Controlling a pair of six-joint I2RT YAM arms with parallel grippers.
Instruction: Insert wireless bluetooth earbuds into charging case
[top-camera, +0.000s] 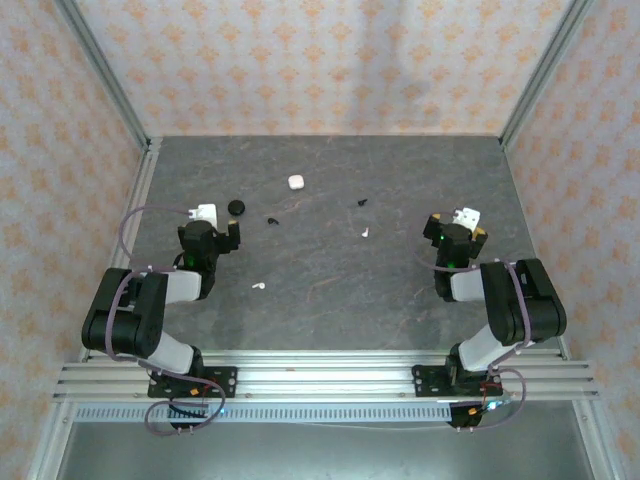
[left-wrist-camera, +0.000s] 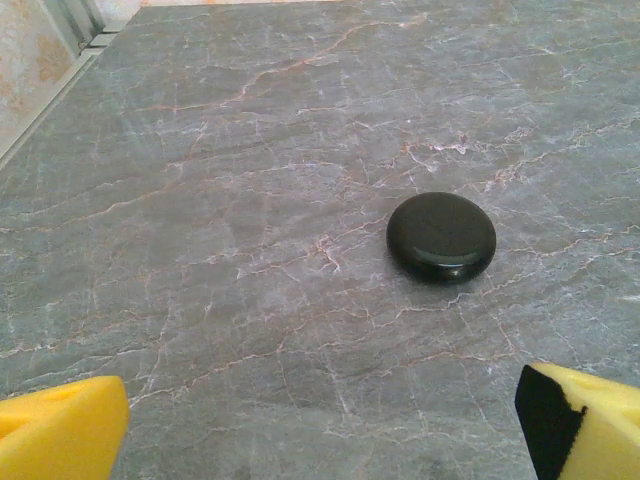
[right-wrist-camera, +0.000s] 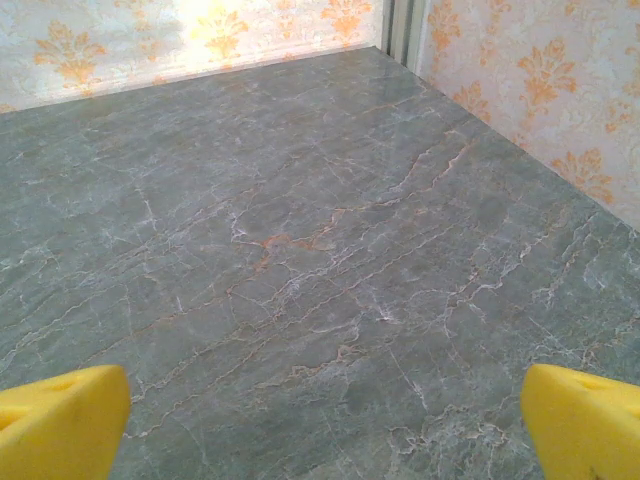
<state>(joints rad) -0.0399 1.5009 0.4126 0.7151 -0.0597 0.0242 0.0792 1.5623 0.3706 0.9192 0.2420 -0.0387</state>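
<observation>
Folded low by the tabletop's (top-camera: 320, 300) near edge: left arm (top-camera: 128, 318), right arm (top-camera: 522, 300).
Both the left gripper (left-wrist-camera: 320, 432) and right gripper (right-wrist-camera: 322, 425) gape wide.

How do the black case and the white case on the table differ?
Colour: the glossy black round case is dark, the small white case light. Shape: the black case is a flat disc, the white case squarish with rounded corners. Place: the black case lies just ahead of the left gripper, the white case farther back, nearer mid-table. Both rest on the grey marbled table.
</observation>
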